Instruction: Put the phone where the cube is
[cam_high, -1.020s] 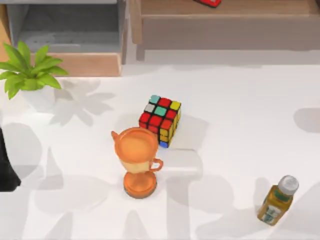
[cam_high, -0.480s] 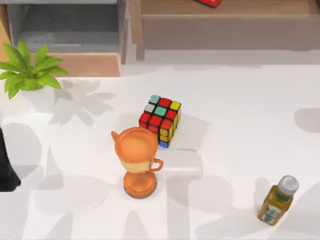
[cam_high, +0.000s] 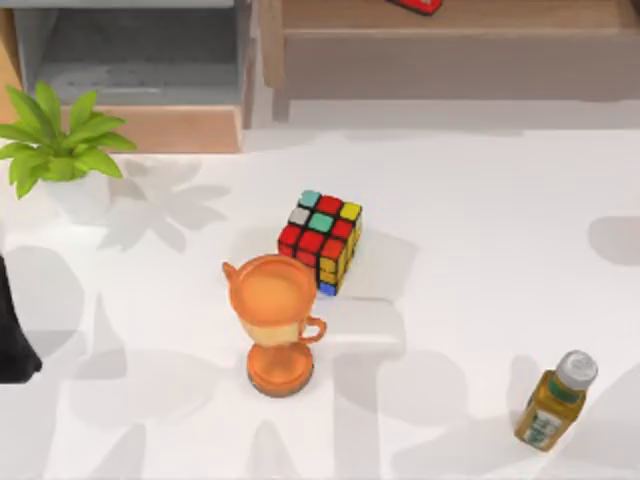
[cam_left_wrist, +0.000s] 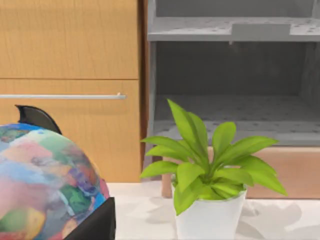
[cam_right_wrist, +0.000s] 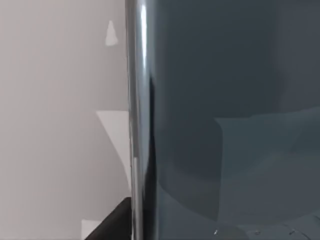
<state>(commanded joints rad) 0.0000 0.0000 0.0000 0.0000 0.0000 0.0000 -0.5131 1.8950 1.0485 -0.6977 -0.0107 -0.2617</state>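
Observation:
The cube (cam_high: 321, 239), black-framed with red, teal, yellow and grey stickers on top, sits on the white table near its middle in the top view. The phone (cam_right_wrist: 230, 115) is a dark glossy slab with a thin grey rim, seen very close in the right wrist view, its long edge running up the picture. A dark part of my right gripper (cam_right_wrist: 112, 225) shows beside that rim, low in the picture. My left arm (cam_high: 10, 340) stays parked at the table's left edge.
An orange trophy cup (cam_high: 277, 322) stands just in front-left of the cube. A juice bottle (cam_high: 556, 398) stands at front right and a potted plant (cam_high: 62, 150) at back left. Wooden shelves (cam_high: 450, 45) line the back. A colourful globe (cam_left_wrist: 45, 185) is near my left wrist.

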